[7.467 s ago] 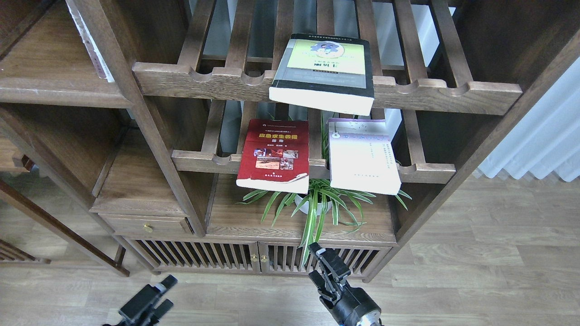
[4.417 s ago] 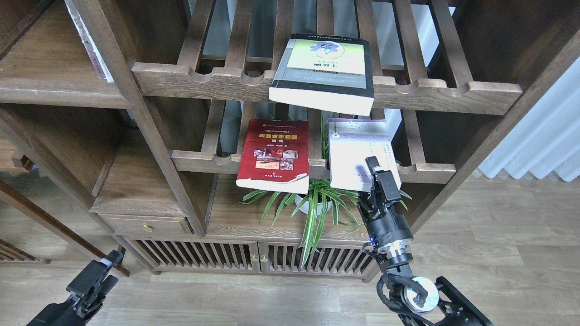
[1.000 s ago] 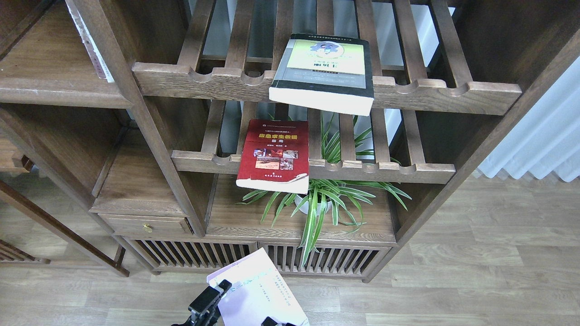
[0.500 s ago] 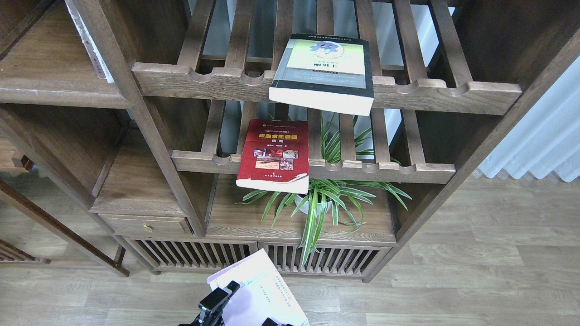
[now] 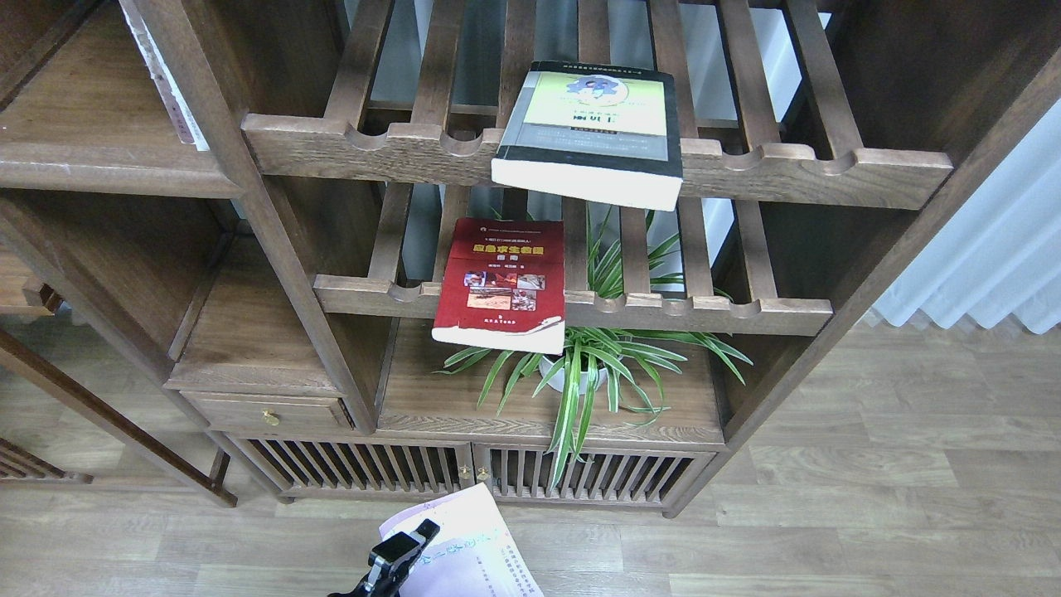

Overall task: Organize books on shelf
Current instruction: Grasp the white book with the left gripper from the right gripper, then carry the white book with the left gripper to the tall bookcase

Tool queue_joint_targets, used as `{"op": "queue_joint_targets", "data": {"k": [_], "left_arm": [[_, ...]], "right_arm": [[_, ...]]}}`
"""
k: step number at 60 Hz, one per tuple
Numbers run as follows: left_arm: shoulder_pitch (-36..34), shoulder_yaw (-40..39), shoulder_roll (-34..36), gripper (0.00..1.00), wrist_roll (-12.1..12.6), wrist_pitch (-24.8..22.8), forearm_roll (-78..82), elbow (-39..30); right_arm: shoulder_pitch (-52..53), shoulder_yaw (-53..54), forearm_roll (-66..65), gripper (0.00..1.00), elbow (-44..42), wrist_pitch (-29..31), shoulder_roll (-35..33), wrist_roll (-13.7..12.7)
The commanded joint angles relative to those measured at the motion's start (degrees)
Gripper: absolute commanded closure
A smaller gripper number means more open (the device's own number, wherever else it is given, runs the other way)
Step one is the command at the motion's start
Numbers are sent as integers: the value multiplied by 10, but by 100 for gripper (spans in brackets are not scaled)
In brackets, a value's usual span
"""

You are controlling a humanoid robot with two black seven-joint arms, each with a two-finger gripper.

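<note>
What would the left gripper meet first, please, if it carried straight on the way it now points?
Probably the pale lavender-white paperback: the left gripper points up and to the right, with its tip already at that book's left edge. Whether it touches or grips the book cannot be told. Beyond lies the dark-brown slatted cabinet door, though depth is unclear.

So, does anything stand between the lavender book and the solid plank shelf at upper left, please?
Nothing visible does. The lavender book sits low before the cabinet, with open air up to the plank shelf; a white book stands at that shelf's right end.
</note>
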Motion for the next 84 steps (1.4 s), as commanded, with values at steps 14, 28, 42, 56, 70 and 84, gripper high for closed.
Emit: {"op": "queue_joint_targets", "data": {"k": [14,28,42,56,70,84], "left_arm": [[4,7,37,94,3,0,2,-12],[4,-3,42,94,1,0,2,-13],[4,-35,66,95,-1,0,-3,-20],[19,-64,114,95,6,0,-3,-55],[101,-179,245,95,10,0,2,-171],[168,-325,314,94,14,0,10,-228]], "right_arm": [[36,12,6,77,-10,0,1,6],[51,9,1,1,-9,0,-4,9],[68,11,2,0,-13,0,-7,11],[77,12,6,0,-39,0,-6,13],[85,12,7,0,-67,0,-8,13],[90,12,6,0,-76,0,-2,12]]}}
